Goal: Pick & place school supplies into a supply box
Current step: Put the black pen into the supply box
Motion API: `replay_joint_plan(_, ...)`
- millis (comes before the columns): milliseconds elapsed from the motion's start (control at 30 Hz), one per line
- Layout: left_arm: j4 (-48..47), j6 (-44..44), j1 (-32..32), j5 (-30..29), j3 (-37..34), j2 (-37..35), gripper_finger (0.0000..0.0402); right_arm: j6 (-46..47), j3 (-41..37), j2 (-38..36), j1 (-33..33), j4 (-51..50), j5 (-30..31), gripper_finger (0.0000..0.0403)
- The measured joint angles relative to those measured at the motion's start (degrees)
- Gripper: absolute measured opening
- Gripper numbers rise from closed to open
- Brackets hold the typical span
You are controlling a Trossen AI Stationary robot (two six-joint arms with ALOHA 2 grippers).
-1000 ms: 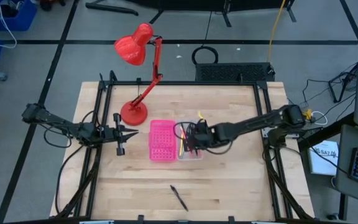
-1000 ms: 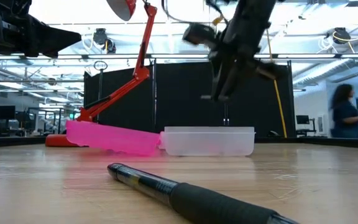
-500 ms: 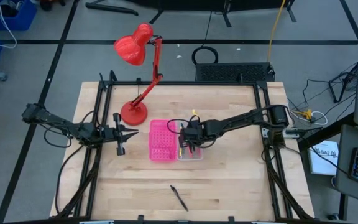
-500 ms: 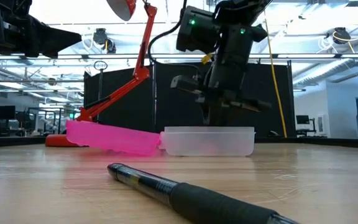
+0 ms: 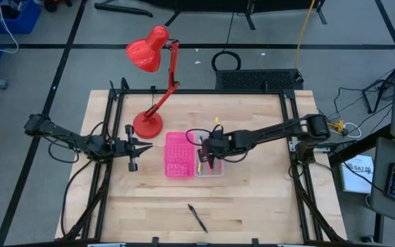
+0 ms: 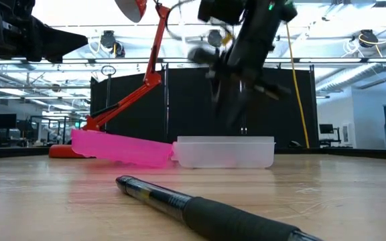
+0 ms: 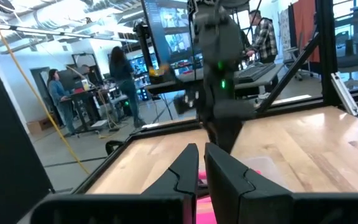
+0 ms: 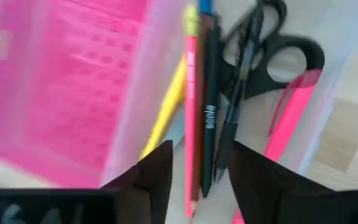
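From above, the right gripper (image 5: 208,152) hangs over the supply box (image 5: 211,169), beneath it and holding the school supplies (image 5: 202,165); its wrist view shows fingers (image 8: 151,174) slightly apart, empty, above pens and scissors (image 8: 272,50).

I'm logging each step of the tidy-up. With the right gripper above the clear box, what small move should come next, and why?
Probably lift the right gripper clear of the supply box and draw it back to the right, leaving the black pen lying alone near the table's front edge. Its fingers are open and empty over the pens and scissors in the box, so its work there looks done.
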Motion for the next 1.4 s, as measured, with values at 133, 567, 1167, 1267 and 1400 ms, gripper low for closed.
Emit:
replay_joint_plan(133,0.0,-1.6,0.0,0.1,0.0,0.0,0.0037,-7.2,0.0,-7.9,1.5,-2.6,-0.8,0.0154)
replay_joint_plan(567,1.7,-2.5,0.0,0.2,0.0,0.0,0.0037,-44.5,0.0,-32.7,21.1,-5.4,24.5,0.0062)
replay_joint_plan(1167,2.8,-6.2,0.0,-2.9,0.0,0.0,0.0037,-82.7,-31.7,-43.4,20.0,38.3,7.0,0.0001)
replay_joint_plan(1267,2.3,-6.0,0.0,-3.0,0.0,0.0,0.0037,-82.1,-39.6,-45.0,19.7,46.3,6.6,0.0001)
replay_joint_plan(1400,-1.4,-7.5,0.0,-2.9,0.0,0.0,0.0037,-83.5,-49.1,-48.9,18.0,54.6,7.2,0.0000)
